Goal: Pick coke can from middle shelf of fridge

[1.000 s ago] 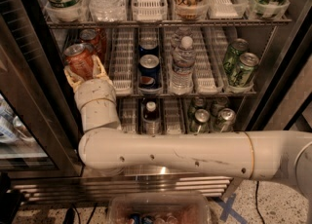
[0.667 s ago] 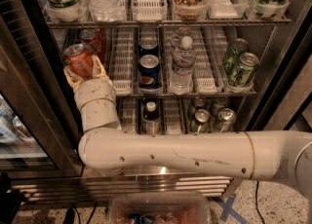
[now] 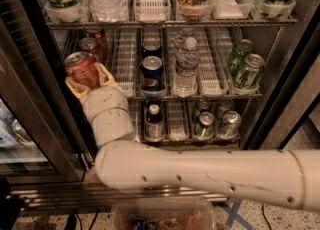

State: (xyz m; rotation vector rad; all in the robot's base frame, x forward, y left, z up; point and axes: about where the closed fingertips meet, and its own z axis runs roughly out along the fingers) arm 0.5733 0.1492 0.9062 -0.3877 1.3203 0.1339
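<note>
Cream-coloured casing fills the foreground: the robot's arm (image 3: 200, 171) lies across the bottom of the view above a clear plastic tub (image 3: 160, 211), then bends up at the left into a stubby wrist. At its tip sits the gripper (image 3: 88, 78), at the front left corner of the middle shelf (image 3: 215, 94). Its two pale fingers (image 3: 105, 71) stand either side of the coke can (image 3: 80, 68) and look closed against its lower body, so I judge the can clasped, not merely flanked.

The can leans a little towards the room, silver top showing, at the shelf's front lip. I'd expect it to handle as a smooth, rigid cylinder: heavy enough if full, thin-walled, and likely slick with chill from the fridge (image 3: 280, 89). A hold across the middle of the body, well below the rim, seems right. Squeeze too hard and the wall dents; too soft and it slides.

Further back in the same lane stand more red cans (image 3: 91, 46), close behind. To the right are a blue Pepsi can (image 3: 151, 71), a water bottle (image 3: 186, 66) and green cans (image 3: 246, 69), all well apart from the gripper.
</note>
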